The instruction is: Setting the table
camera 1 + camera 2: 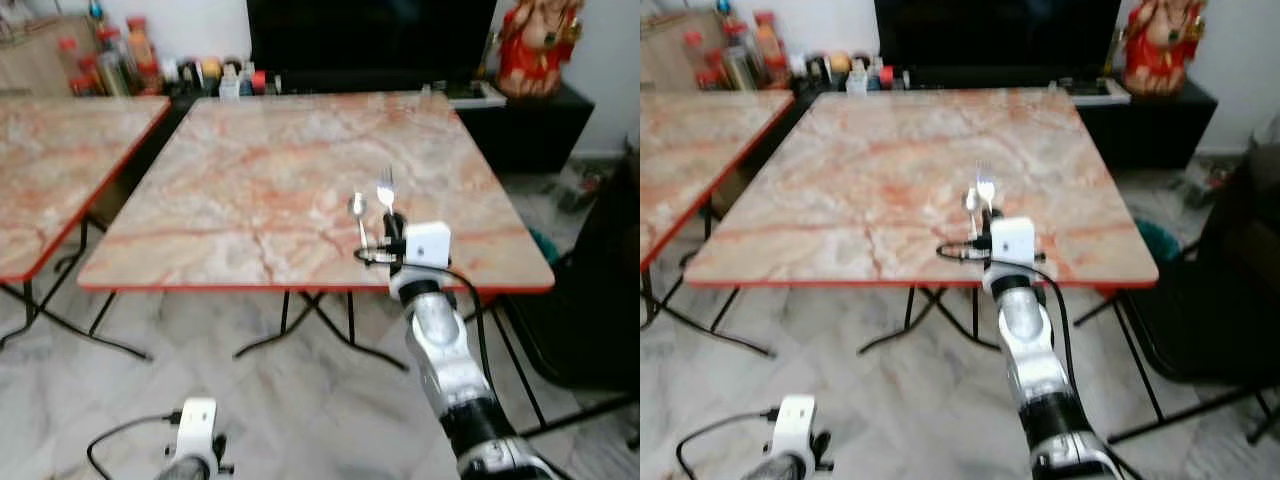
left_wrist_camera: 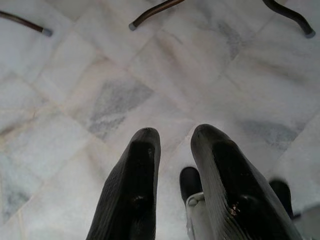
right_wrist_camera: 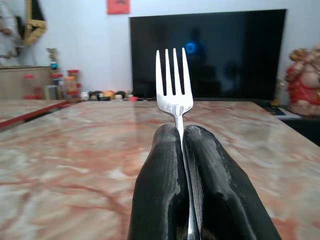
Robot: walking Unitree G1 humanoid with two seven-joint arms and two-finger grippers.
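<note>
Hanging low over the pale grey-veined marble floor, nearer the camera than the orange-veined marble-pattern bench with the red rim, the left end effector holds nothing, its two matt black fingers a narrow gap apart. Its wrist view adds dark metal bench legs resting on the tiles.

At the bench's near edge, right of centre, the right end effector reaches in, fingers pressed tight on the handle of a shiny silver metal fork. The fork stands up from the fingers with four tines pointing upward. Just left of it in the head views is a silver metal spoon, bowl away; whether it rests on the bench I cannot tell.

Beyond the bench's far edge stand a large black screen, red-capped jars and bottles to its left, and a red and gold figurine to its right.
</note>
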